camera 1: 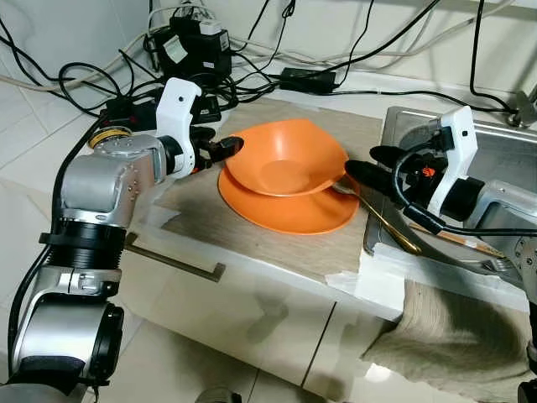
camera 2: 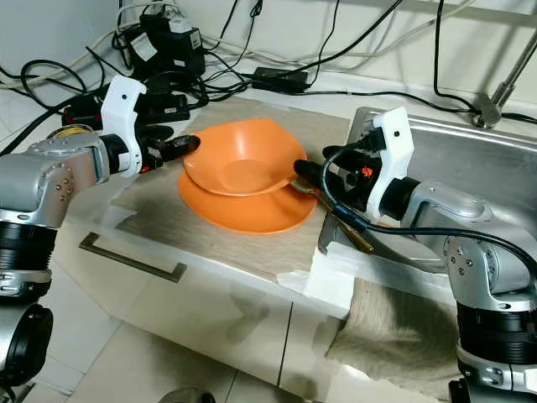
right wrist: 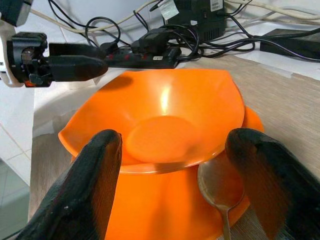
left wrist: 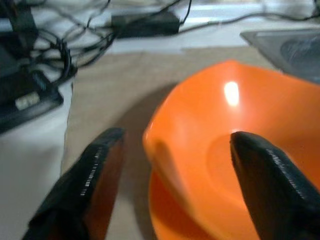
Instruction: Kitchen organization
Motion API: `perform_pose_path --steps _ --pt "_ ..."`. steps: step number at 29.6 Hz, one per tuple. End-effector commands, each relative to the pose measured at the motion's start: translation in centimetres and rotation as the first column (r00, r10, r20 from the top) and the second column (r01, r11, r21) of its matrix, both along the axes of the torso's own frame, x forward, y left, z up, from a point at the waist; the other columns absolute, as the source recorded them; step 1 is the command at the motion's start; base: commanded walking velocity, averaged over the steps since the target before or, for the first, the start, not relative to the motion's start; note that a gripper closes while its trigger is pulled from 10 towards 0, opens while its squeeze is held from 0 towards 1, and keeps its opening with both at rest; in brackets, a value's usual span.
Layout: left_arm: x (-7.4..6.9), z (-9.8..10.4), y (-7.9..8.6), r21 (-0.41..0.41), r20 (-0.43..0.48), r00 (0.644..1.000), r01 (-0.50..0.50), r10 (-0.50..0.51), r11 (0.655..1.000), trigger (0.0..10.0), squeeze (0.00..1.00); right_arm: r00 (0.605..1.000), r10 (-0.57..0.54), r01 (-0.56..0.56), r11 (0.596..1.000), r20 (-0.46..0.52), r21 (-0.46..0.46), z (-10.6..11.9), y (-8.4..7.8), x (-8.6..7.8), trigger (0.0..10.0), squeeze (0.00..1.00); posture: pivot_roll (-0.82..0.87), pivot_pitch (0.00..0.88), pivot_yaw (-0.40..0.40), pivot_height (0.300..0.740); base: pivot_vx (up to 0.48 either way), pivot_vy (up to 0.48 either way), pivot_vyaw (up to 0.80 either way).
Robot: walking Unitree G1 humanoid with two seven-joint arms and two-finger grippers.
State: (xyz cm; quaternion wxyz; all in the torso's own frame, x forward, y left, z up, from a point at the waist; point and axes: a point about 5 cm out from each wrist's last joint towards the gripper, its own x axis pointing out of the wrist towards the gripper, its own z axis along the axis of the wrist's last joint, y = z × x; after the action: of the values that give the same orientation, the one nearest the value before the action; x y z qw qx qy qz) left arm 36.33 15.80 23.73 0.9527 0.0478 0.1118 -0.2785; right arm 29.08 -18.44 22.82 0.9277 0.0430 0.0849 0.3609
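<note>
Glossy orange bowl [camera 1: 289, 159] on flat plate [camera 1: 289, 211]; metal spoon [right wrist: 220, 190] beside.

No readable text; labels on the black adapters [camera 1: 195, 44] too blurred.

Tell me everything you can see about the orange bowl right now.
The bowl is glossy orange, plastic-looking, with a wavy, roughly squarish rim and a round flat bottom. It is empty, upright but slightly tilted, sitting on an orange plate on the counter. A spoon lies on the plate with its head tucked under the bowl's rim. The left gripper, open, straddles one rim edge; the right gripper, open, faces the opposite side.
</note>
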Motion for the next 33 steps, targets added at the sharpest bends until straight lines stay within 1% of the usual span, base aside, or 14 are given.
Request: perform_pose_path --steps 1,4,5,6,7,8,10,14,18,19,20,21,24,33 --pt "-0.1 0.6 -0.3 0.056 0.074 0.997 0.010 -0.014 0.998 10.0 1.00 1.000 0.006 -0.006 1.000 0.014 -0.020 0.1 0.0 -0.1 10.0 0.00 -0.01 0.000 0.039 0.740 0.000 0.000 0.00" --pt "-0.1 0.6 -0.6 0.054 0.082 0.996 0.014 -0.018 0.998 10.0 1.00 1.000 0.005 -0.004 1.000 0.015 -0.024 0.1 -0.1 -0.1 10.0 0.00 -0.02 0.000 0.039 0.740 0.000 0.000 0.00" --pt "-0.1 0.2 -0.7 0.020 0.036 0.999 0.016 -0.017 1.000 10.0 1.00 1.000 0.004 -0.004 1.000 0.016 -0.025 0.1 -0.1 -0.1 10.0 0.00 -0.02 0.000 0.038 0.740 0.000 0.000 0.00" --pt "-0.3 -0.4 -0.8 -0.034 -0.054 0.998 0.021 -0.023 0.999 10.0 1.00 1.000 0.005 -0.004 1.000 0.016 -0.028 0.1 -0.1 -0.1 10.0 0.00 -0.02 0.000 0.039 0.740 0.000 0.000 0.00" --pt "-0.3 -0.4 -0.8 -0.034 -0.054 0.998 0.021 -0.023 0.999 10.0 1.00 1.000 0.005 -0.004 1.000 0.016 -0.028 0.1 -0.1 -0.1 10.0 0.00 -0.02 0.000 0.039 0.740 0.000 0.000 0.00" --pt "-0.2 -0.9 -0.8 -0.059 -0.108 0.994 0.013 -0.019 0.998 10.0 1.00 1.000 0.005 -0.004 1.000 0.016 -0.031 0.0 -0.1 -0.1 10.0 0.00 -0.02 0.000 0.039 0.740 0.000 0.000 0.00" --pt "-0.2 -1.0 -0.7 -0.063 -0.117 0.993 0.008 -0.015 0.998 10.0 1.00 1.000 0.005 -0.004 0.999 0.015 -0.032 0.0 -0.2 -0.1 10.0 0.00 -0.02 0.000 0.039 0.740 0.000 0.000 0.00" --pt "0.1 -1.0 -0.4 -0.048 -0.102 0.995 -0.011 0.006 0.999 10.0 1.00 1.000 0.005 -0.004 0.999 0.016 -0.035 0.0 -0.2 -0.1 10.0 0.00 -0.01 0.000 0.039 0.740 0.000 0.000 0.00" --pt "0.4 -1.3 0.0 -0.064 -0.145 0.989 -0.044 0.034 0.997 10.0 1.00 1.000 0.005 -0.004 0.999 0.018 -0.039 0.0 -0.2 -0.1 10.0 0.00 -0.01 0.000 0.039 0.740 0.000 0.000 0.00" --pt "0.4 -1.4 0.1 -0.074 -0.160 0.986 -0.051 0.039 0.996 10.0 0.49 1.000 0.005 -0.004 0.999 0.018 -0.039 0.0 -0.2 -0.1 10.0 0.00 -0.01 0.000 0.039 0.740 0.000 0.000 0.00" --pt "0.4 -1.4 0.1 -0.085 -0.173 0.984 -0.055 0.039 0.995 10.0 0.00 1.000 0.005 -0.004 0.999 0.018 -0.040 0.0 -0.2 -0.1 10.0 0.00 -0.01 0.000 0.040 0.740 0.000 0.000 0.00" --pt "0.4 -1.6 0.2 -0.100 -0.194 0.980 -0.064 0.043 0.993 10.0 0.00 1.000 0.006 -0.005 0.999 0.018 -0.040 0.0 -0.2 -0.1 10.0 0.00 -0.01 0.000 0.040 0.740 0.000 0.000 0.00" --pt "0.5 -1.7 0.2 -0.124 -0.214 0.976 -0.074 0.046 0.989 10.0 0.00 1.000 0.007 -0.006 0.999 0.018 -0.041 0.0 -0.2 0.0 10.0 0.00 -0.01 0.000 0.038 0.740 0.000 0.000 0.00" --pt "0.7 -1.7 -0.3 -0.166 -0.236 0.971 -0.070 0.030 0.984 10.0 0.00 1.000 0.007 -0.006 0.999 0.020 -0.043 0.1 -0.2 0.0 10.0 0.00 -0.02 0.000 0.036 0.740 0.000 0.000 0.00"
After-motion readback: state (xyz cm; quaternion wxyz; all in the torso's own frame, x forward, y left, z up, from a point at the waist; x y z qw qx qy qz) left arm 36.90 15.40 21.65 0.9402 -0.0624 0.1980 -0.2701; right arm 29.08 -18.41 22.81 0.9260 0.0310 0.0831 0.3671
